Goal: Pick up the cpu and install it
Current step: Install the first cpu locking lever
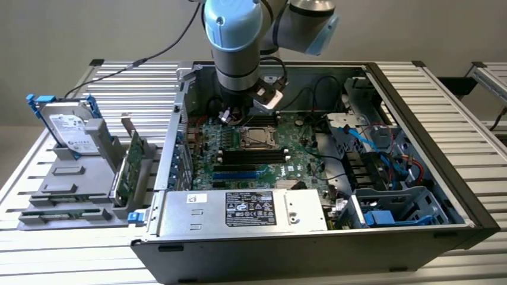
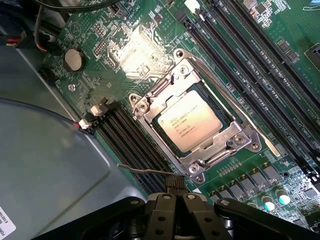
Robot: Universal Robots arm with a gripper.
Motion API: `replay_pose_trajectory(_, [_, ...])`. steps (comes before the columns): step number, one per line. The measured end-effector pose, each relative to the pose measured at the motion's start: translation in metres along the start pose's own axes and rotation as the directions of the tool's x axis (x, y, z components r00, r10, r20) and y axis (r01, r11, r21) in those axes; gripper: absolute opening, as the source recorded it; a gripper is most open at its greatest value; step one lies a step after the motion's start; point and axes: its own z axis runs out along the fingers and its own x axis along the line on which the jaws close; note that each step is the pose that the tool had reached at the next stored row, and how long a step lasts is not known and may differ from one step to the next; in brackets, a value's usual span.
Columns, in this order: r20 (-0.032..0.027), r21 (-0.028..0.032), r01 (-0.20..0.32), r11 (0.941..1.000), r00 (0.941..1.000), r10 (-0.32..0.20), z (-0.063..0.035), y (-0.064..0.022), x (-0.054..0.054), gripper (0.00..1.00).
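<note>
At the near edge of the open computer case (image 1: 317,261), a silver power supply (image 1: 246,209) with a black label is seen. A blue-grey drive cage (image 1: 396,208) is set beside it, toward the exterior view's right. Outside the case, toward the exterior view's left, a hard drive (image 1: 67,127) is held upright in a grey rack (image 1: 63,178) on the slatted bench (image 1: 47,255). Farther in, the green motherboard (image 1: 230,172) is laid flat, with black memory slots (image 1: 252,155) across it. Just beyond those slots the cpu (image 1: 255,138) is seated in its socket, framed by a metal bracket (image 2: 235,141). Beyond it, the claw (image 2: 175,187) is held low over the board with its fingers pressed together. A thin metal lever (image 2: 142,171) is met at its tip, though a grip on it cannot be confirmed. The arm (image 1: 234,41) is seen rising behind.
</note>
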Motion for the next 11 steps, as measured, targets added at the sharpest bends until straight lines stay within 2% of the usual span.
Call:
replay_pose_trajectory(3, [0.0004,0.0007,0.002,1.0,1.0,-0.002,0.0003,0.0001,-0.0001,0.11])
replay_pose_trajectory(11, [0.004,0.0087,0.035,0.9993,0.9994,-0.036,0.0023,0.0007,-0.0003,0.11])
